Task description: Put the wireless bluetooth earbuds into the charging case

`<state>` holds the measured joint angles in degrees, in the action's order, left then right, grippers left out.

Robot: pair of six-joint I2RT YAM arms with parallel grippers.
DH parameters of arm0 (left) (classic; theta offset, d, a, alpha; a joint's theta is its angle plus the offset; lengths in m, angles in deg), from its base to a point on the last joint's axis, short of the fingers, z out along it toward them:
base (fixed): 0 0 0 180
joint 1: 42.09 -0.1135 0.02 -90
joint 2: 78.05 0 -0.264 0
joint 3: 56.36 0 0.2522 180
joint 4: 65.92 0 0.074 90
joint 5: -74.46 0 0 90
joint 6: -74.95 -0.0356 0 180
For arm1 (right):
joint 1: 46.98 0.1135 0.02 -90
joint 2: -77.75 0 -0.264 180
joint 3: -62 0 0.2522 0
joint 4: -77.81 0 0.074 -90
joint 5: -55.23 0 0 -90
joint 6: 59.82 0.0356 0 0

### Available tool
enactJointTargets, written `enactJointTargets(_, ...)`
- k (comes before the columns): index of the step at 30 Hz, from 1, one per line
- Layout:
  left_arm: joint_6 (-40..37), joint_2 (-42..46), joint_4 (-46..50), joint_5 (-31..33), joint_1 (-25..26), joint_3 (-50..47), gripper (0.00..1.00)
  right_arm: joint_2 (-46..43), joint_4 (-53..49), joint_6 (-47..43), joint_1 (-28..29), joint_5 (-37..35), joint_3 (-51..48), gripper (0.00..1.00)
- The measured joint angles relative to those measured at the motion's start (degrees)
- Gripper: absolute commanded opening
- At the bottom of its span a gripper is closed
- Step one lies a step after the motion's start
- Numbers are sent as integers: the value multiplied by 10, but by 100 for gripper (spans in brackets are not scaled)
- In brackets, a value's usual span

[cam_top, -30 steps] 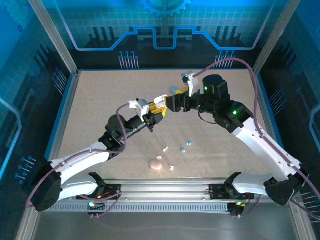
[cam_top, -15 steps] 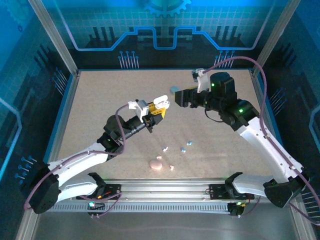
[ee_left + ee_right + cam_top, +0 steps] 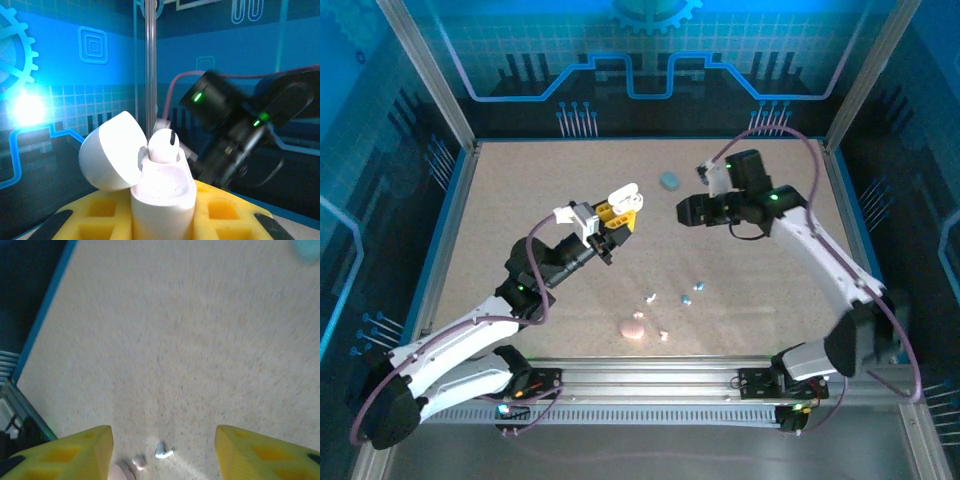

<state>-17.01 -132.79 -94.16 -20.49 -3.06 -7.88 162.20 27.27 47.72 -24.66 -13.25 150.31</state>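
Observation:
My left gripper [image 3: 617, 212] is shut on a white charging case [image 3: 623, 197] and holds it upright above the table with its lid [image 3: 110, 150] swung open. In the left wrist view the case [image 3: 162, 200] sits between the yellow fingers [image 3: 225, 215], and one white earbud [image 3: 162, 145] is seated in it. My right gripper [image 3: 685, 210] hangs open to the right of the case, apart from it, with nothing between its fingers [image 3: 75, 452]. Loose earbuds lie on the table: a pale one [image 3: 650, 297], two teal ones [image 3: 685, 298] and two pink ones [image 3: 664, 335].
A teal case [image 3: 669, 180] lies at the back of the table, behind the grippers. A pink case [image 3: 633, 328] lies near the front edge among the loose earbuds. In the right wrist view a pale earbud [image 3: 162, 451] lies on the table below the open fingers.
My right gripper has drawn back to the right, away from the white case, and now points down at the table. My left arm has shifted the case slightly left.

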Motion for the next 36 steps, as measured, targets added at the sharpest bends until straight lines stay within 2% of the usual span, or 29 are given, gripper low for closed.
enactJointTargets(6, -2, 10, 16, 2, 0, 0, 23, 115, -47, -92, 85, -7, -1, 53)
enactJointTargets(12, -2, 18, 20, 2, 0, 0, 23, 185, -85, -182, 166, -40, 12, 53)
enactJointTargets(22, -12, 28, 28, 2, 0, 0, 23, 237, -104, -253, 205, -60, 32, 52)
enactJointTargets(36, -12, 28, 28, 2, 0, 0, 23, 307, -128, -278, 235, -80, 72, 49)
